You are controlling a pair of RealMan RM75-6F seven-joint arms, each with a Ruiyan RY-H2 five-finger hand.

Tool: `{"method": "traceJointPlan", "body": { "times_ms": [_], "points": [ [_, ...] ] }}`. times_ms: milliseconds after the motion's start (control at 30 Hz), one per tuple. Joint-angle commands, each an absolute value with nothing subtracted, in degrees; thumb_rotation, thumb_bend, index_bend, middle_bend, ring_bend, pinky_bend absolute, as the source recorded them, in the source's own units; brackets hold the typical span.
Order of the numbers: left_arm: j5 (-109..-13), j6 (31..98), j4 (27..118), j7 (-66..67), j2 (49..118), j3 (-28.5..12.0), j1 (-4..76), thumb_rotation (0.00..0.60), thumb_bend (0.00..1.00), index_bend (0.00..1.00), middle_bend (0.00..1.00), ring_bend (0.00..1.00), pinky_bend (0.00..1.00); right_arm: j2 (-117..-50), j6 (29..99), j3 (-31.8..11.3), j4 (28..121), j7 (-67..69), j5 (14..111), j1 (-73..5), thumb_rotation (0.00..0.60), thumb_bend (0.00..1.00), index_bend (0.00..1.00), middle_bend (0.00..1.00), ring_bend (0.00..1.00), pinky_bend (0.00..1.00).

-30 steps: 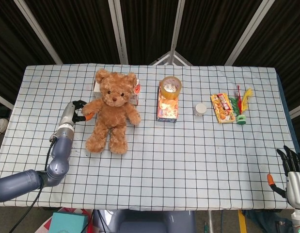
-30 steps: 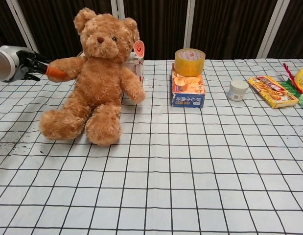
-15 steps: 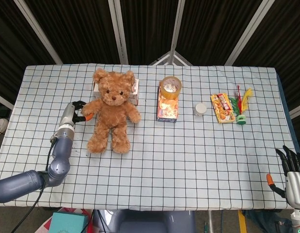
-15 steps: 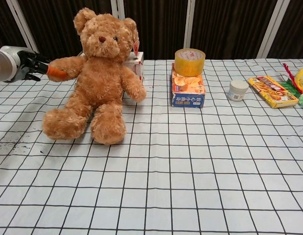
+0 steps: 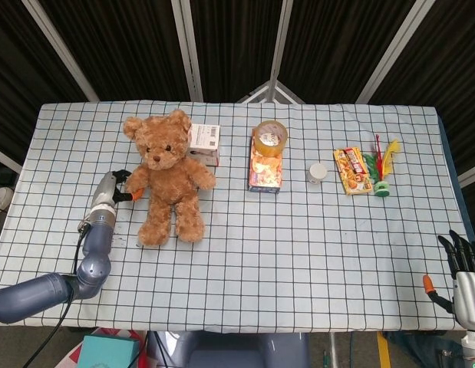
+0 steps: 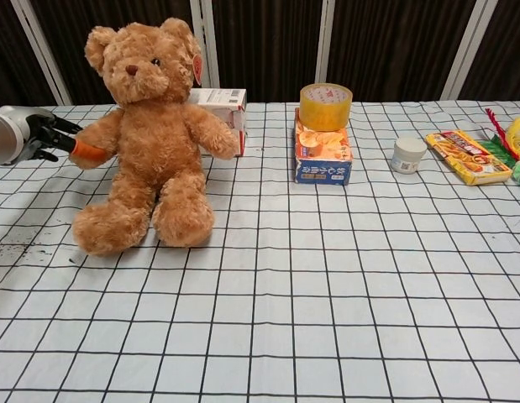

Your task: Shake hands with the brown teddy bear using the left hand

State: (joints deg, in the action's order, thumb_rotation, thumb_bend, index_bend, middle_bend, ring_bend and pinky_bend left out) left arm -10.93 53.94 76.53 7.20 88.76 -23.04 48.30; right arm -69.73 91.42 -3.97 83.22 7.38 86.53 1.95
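Observation:
The brown teddy bear [image 5: 166,176] [image 6: 149,143] sits upright at the left of the checked table [image 5: 298,253], leaning toward the left. My left hand [image 5: 118,188] [image 6: 41,138] grips the bear's paw [image 6: 90,149], with an orange-tipped thumb pressed on it. The rest of the fingers are visible above the paw. My right hand [image 5: 463,268] hangs off the table's right front corner, fingers apart and holding nothing.
A white box [image 5: 204,143] stands behind the bear. To its right is a colourful carton [image 5: 265,170] with a tape roll [image 5: 269,138] on top, then a small white jar [image 5: 318,172], a snack packet [image 5: 354,170] and a feathered shuttlecock [image 5: 382,165].
My left hand has pulled the paw down and toward the front left; the bear has swung and slid left with it, uncovering the white box behind.

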Motion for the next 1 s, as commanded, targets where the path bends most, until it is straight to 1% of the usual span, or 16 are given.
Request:
{"method": "traceJointPlan", "body": {
  "times_ms": [33,133,267,467,633,733,1000],
  "points": [
    [-11.3,54.4,77.2,7.5,88.3,-24.4,48.7,0.6,0.45,0.42,0.48,0.04,0.02,-69.7,91.3,-3.9,83.2,7.2,86.5,1.9,0.6,0.37,0.13,0.07,0.09,0.0],
    [-11.9,55.1,78.4,8.1,87.5,-25.8,49.3,0.6,0.45,0.42,0.48,0.04,0.02,-69.7,91.3,-4.0,83.3,7.2,86.6,1.9,0.6,0.37,0.13,0.07,0.09,0.0],
    [-11.8,55.7,80.3,8.9,86.7,-26.3,49.2,0.6,0.45,0.42,0.48,0.04,0.02,-69.8,91.2,-3.9,83.3,7.2,86.7,1.8,0.6,0.37,0.13,0.07,0.09,0.0],
    [-10.7,54.9,79.1,10.7,87.4,-23.3,47.5,0.6,0.45,0.42,0.48,0.04,0.02,-69.8,91.2,-3.9,83.2,7.2,86.7,1.8,0.6,0.37,0.13,0.07,0.09,0.0],
    [-9.9,53.6,77.1,10.3,88.3,-23.1,46.6,0.6,0.45,0.42,0.48,0.04,0.02,-69.9,91.5,-3.9,83.3,7.0,86.9,1.9,0.6,0.37,0.13,0.07,0.09,0.0],
    [-10.5,53.5,77.2,10.0,88.1,-23.8,46.5,0.6,0.45,0.42,0.48,0.04,0.02,-69.9,91.5,-3.8,83.4,6.9,87.0,1.8,0.6,0.37,0.13,0.07,0.09,0.0],
    [-12.3,54.6,81.0,9.5,85.7,-27.5,47.3,0.6,0.45,0.42,0.48,0.04,0.02,-70.0,91.3,-3.8,83.4,6.7,87.0,1.8,0.6,0.37,0.13,0.07,0.09,0.0]
  ]
}}
